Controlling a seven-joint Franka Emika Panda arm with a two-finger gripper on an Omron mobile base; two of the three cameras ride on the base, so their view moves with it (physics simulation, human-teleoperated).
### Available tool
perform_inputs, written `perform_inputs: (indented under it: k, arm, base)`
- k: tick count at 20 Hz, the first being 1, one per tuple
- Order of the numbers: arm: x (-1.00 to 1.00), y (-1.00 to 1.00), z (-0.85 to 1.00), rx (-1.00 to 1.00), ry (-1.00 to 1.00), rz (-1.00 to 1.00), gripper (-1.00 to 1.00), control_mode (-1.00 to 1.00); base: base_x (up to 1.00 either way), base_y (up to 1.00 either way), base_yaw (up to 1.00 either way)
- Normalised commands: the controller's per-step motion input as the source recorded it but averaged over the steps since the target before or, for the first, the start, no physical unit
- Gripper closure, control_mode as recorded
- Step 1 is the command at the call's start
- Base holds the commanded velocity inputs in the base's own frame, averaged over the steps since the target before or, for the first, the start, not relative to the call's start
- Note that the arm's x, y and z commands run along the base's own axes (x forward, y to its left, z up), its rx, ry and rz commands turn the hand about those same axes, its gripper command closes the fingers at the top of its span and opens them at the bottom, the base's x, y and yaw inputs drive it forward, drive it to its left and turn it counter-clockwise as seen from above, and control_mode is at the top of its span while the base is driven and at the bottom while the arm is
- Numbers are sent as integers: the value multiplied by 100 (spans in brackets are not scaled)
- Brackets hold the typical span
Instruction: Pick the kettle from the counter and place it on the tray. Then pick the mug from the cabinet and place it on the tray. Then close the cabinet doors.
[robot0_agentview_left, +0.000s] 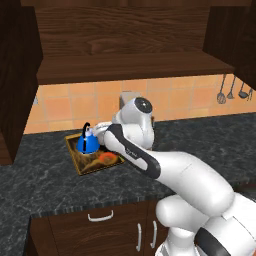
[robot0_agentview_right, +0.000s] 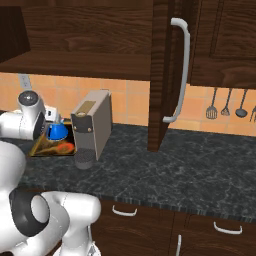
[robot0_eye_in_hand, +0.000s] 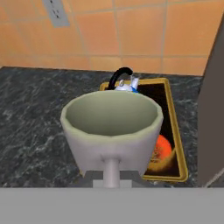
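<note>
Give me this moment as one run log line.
kettle: on tray | mug: held in gripper above tray | cabinet door: open

The dark speckled counter (robot0_agentview_left: 45, 172) runs across the middle of the left base view. The gold-rimmed tray (robot0_agentview_left: 80, 167) lies flat on it at centre left; the grey coffee machine (robot0_agentview_right: 95, 125) stands just beside the tray.
</note>
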Motion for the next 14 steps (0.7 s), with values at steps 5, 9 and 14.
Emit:
perform_inputs:
  k: [5, 9, 14]
  arm:
    - [33, 46, -83, 0, 0, -4, 100, -100]
    - [24, 12, -58, 0, 0, -13, 100, -100]
    - [9, 0, -42, 0, 0, -18, 100, -100]
  base:
    - [0, 0, 0]
    - [0, 0, 0]
    - [0, 0, 0]
